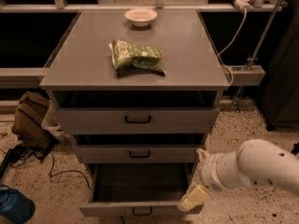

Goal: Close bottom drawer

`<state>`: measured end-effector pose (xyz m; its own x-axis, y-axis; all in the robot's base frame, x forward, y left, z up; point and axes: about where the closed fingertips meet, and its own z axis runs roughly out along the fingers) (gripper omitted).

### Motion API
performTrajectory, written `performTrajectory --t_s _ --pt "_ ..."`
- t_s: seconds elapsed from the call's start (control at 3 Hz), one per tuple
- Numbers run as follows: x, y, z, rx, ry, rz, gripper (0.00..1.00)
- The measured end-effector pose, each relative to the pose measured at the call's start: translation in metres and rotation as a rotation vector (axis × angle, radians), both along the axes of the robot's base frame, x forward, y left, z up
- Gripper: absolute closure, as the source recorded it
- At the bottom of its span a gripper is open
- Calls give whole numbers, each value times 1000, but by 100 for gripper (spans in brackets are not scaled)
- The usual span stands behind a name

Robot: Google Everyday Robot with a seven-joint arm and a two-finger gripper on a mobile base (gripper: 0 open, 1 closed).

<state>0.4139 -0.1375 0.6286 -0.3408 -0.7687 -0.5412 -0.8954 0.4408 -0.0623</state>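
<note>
The bottom drawer of the grey cabinet is pulled well out. Its shallow front panel sits at the lower edge of the view, with a small black handle, and its inside looks dark and empty. The middle drawer and top drawer stick out only slightly. My gripper, on a white arm coming in from the right, is at the bottom drawer's right front corner. Its beige fingers are spread open and hold nothing. The lower finger is in front of the front panel's right end.
A green snack bag and a white bowl lie on the cabinet top. A brown bag and black cables are on the floor at the left, with a blue object at the lower left. A shelf with a hanging cord stands at the right.
</note>
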Motion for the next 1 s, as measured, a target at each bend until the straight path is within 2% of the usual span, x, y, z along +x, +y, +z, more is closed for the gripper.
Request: performTrajectory --t_s 0.33,0.67,1.0 --pt "1 20 -66 71 6 -2 0" --pt "-1 36 -144 161 37 -51 0" --pt "-1 36 -143 160 36 -51 0"
